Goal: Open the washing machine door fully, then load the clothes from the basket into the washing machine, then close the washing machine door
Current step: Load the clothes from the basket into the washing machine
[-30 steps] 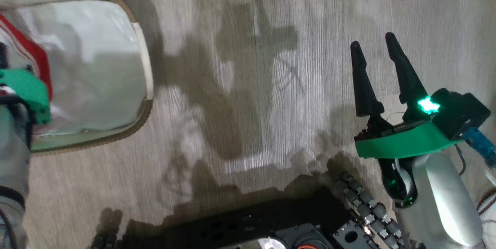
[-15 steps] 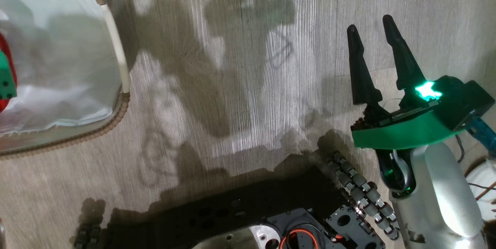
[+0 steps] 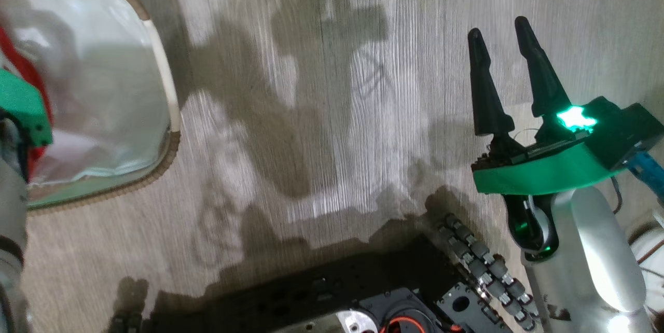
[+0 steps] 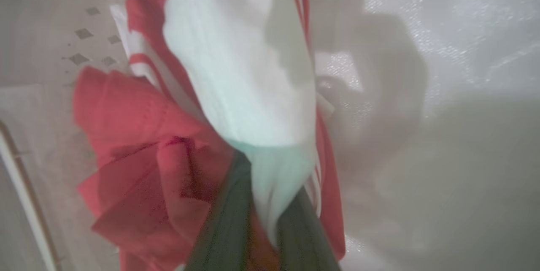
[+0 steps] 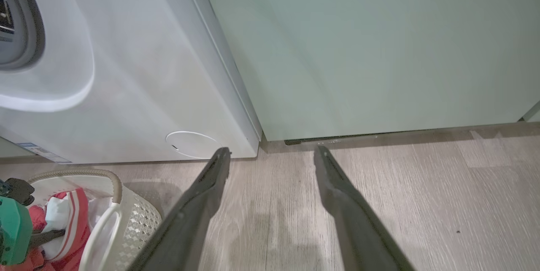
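Clothes (image 4: 139, 144) in basket (image 5: 137, 220), between tight left jaws; right jaws wide, empty.

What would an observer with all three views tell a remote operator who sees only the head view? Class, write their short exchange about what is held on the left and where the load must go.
Operator: Is anything held on my left side?
Observer: Yes. In its wrist view the left gripper is shut on the clothes, with a white panel caught in the grip.
Operator: Where does the load go from here?
Observer: The right wrist view shows the washing machine just beyond the basket, beside a pale green cabinet.
Operator: Can you see into it?
Observer: Its grey seal sits at that view's left edge; how far it stands open I cannot tell.
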You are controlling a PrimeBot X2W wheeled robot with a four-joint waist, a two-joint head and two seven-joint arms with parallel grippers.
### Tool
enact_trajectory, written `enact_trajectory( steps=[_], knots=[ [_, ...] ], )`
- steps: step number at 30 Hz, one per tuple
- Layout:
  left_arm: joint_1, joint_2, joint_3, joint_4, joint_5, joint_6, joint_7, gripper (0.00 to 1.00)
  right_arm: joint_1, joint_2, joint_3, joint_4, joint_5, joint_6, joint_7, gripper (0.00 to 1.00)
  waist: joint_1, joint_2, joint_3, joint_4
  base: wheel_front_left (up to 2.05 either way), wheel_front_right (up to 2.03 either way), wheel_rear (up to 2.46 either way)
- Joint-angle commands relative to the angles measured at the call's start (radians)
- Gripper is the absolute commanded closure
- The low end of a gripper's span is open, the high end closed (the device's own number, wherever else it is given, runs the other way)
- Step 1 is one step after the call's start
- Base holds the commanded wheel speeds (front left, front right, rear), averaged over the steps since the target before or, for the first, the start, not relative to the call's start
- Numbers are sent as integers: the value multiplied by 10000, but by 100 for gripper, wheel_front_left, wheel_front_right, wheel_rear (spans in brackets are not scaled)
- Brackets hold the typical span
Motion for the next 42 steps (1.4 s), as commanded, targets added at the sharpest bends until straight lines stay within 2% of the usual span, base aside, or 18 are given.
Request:
enact_trajectory(
  steps=[1, 11, 18, 22, 23, 24, 27, 28, 34, 37, 42],
  knots=[
    [498, 300, 173, -16, -159, -10, -281, 100, 229, -18, 154, -169, -23, 0, -92, 0, -1, 1, -393, 80, 0, 0, 0],
    [1501, -775, 74, -86, -517, -441, -1900, 100, 488, -18, 67, 370, -413, 0, -92, 0, -1, 1, -2710, 624, 0, 0, 0],
    [2219, -1330, 32, -776, -735, -884, -2271, 100, 806, -18, 9, 694, -655, 0, -92, 0, -1, 1, -4256, 1065, 0, 0, 0],
    [2932, -1444, -51, -2181, -636, -914, -2284, 100, 1009, -18, -25, 821, -706, 0, -92, 0, -1, 1, -5016, 1231, 0, 0, 0],
    [2932, -1444, -51, -2181, -636, -914, -2284, 100, 1009, -18, -25, 821, -706, 0, -92, 0, -1, 1, -5016, 1231, 0, 0, 0],
    [3379, -1481, -94, -2994, -543, -893, -2285, 100, 1125, -18, -46, 875, -707, 0, -92, 0, -1, 1, -5360, 1299, 0, 0, 0],
    [4042, -1596, -41, -4293, -509, -858, -2286, 100, 1316, -18, -98, 946, -727, 0, -92, 0, -1, 1, -5758, 1414, 0, 0, 0],
    [4042, -1596, -41, -4293, -509, -858, -2286, 100, 1316, -18, -98, 946, -727, 0, -92, 0, -1, 1, -5758, 1414, 0, 0, 0],
    [5329, -2013, 178, -6694, -616, -1043, -2287, 100, 1642, -18, -258, 1061, -940, 0, -92, 0, -1, 1, -6582, 1647, 0, 0, 0],
    [5934, -2092, 189, -7799, -335, -909, -2288, 100, 1740, -18, -328, 1043, -953, 0, -92, 0, -1, 1, -6901, 1717, 0, 0, 0],
    [6921, -2481, 288, -9266, -352, -1007, -2288, 100, 1953, -18, -414, 1021, -883, 0, -92, 0, -1, 1, -7431, 1857, 0, 0, 0]
  ],
)
